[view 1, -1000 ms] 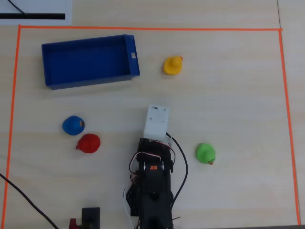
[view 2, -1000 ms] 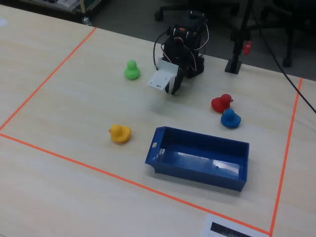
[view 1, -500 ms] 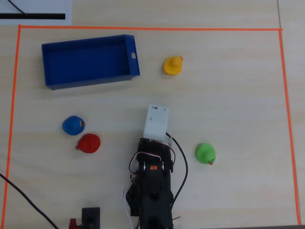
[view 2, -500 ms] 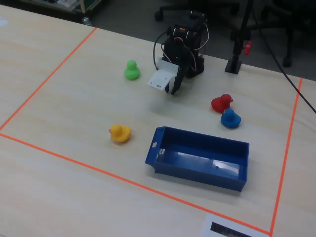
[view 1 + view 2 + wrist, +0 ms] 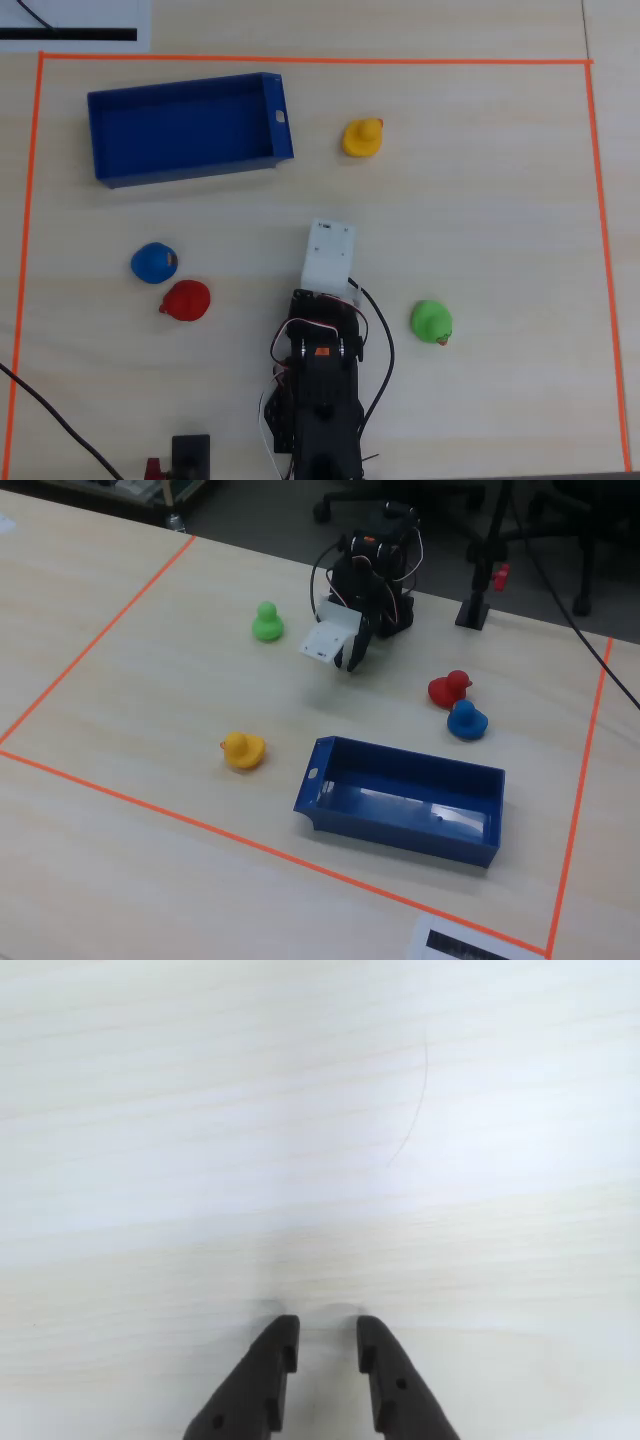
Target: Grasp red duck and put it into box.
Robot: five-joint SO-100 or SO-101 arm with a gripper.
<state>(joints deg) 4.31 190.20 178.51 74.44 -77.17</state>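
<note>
The red duck (image 5: 186,300) sits on the pale wooden table, left of the arm in the overhead view, and to the right of the arm in the fixed view (image 5: 448,688). The dark blue open-top box (image 5: 190,168) lies empty at the far left in the overhead view, and nearest the camera in the fixed view (image 5: 400,825). My gripper (image 5: 328,1332) hangs low over bare table with its black jaws a narrow gap apart and nothing between them. In the overhead view a white camera housing (image 5: 328,255) hides it. It is well apart from the red duck.
A blue duck (image 5: 154,263) sits just beside the red duck. A yellow duck (image 5: 362,138) stands right of the box and a green duck (image 5: 431,321) right of the arm. Orange tape (image 5: 300,60) frames the work area. A black stand (image 5: 190,455) is near the arm's base.
</note>
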